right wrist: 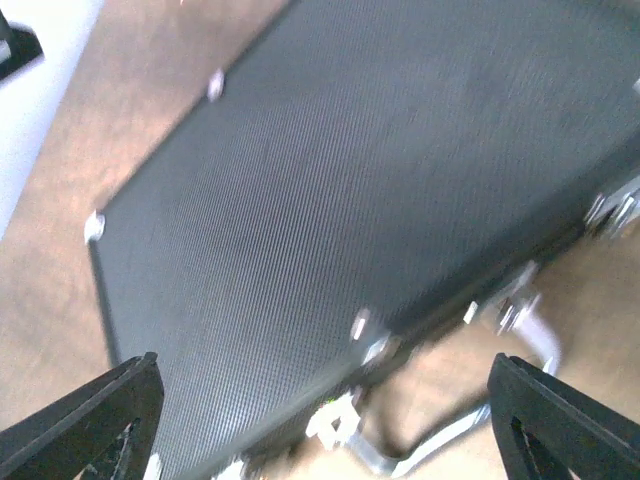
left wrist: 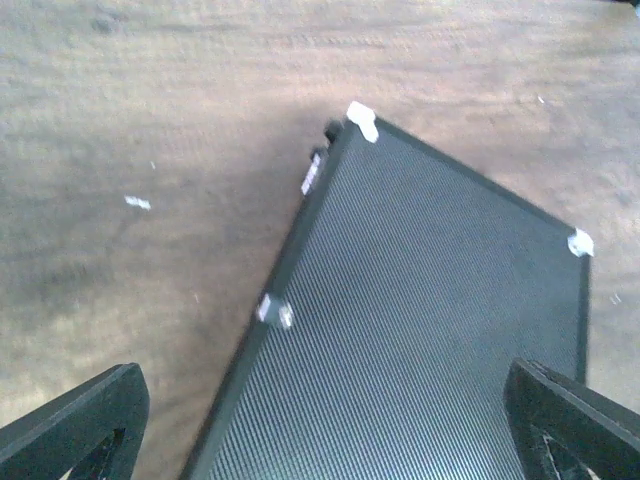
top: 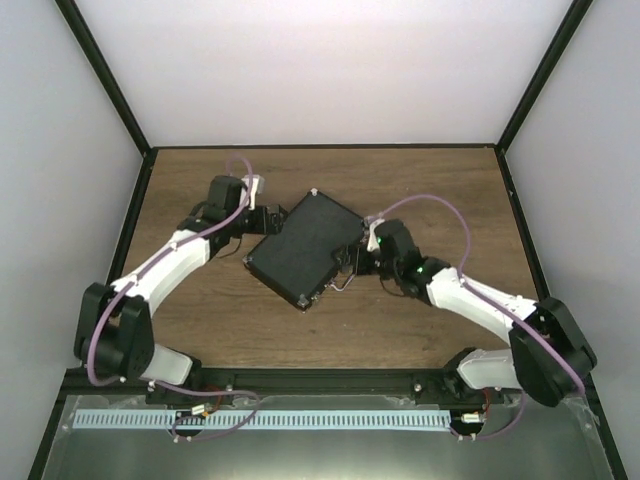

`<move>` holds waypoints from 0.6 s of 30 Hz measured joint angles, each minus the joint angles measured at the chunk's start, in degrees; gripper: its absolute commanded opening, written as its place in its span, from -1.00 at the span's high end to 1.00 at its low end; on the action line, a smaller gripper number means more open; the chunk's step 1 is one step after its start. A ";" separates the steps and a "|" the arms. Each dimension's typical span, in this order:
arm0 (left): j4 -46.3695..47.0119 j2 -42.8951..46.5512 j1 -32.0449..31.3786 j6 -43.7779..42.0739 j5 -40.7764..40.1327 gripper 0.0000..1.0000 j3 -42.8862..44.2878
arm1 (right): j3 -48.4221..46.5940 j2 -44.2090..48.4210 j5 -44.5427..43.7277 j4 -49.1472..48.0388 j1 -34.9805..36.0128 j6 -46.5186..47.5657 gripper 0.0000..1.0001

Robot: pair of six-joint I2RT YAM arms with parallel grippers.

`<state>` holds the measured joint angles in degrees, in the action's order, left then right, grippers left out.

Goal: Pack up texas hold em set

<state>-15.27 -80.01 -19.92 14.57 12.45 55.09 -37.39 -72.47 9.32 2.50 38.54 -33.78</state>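
Observation:
The black case lies shut on the wooden table, turned at an angle. Its silver handle and latches face my right arm. My left gripper is open at the case's upper-left edge; in the left wrist view its fingertips spread wide over the case lid. My right gripper is open at the handle side; the right wrist view shows the lid, the handle and a latch between its spread fingers. Cards, chips, discs and triangle are out of view.
The wooden table is ringed by white walls with black frame posts. A metal rail runs along the near edge by the arm bases.

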 measured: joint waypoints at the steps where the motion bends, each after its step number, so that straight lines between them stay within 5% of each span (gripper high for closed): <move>1: 0.02 -1.97 0.04 0.02 -0.59 -1.00 1.90 | -1.70 -0.85 0.07 0.02 -1.81 1.09 -0.86; 8: 7.06 -12.37 10.84 1.95 -0.09 -1.00 4.94 | -7.04 -9.40 3.04 -4.59 -19.71 8.20 -0.93; 18: 31.36 -4.98 43.54 4.76 -1.81 -1.00 -18.34 | 1.31 -7.93 -0.96 -16.24 -45.40 19.04 -0.96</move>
<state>16.10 -84.99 23.62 19.33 10.63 36.75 -36.07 -80.40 8.36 -13.74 -6.85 -14.74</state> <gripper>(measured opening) 0.997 0.978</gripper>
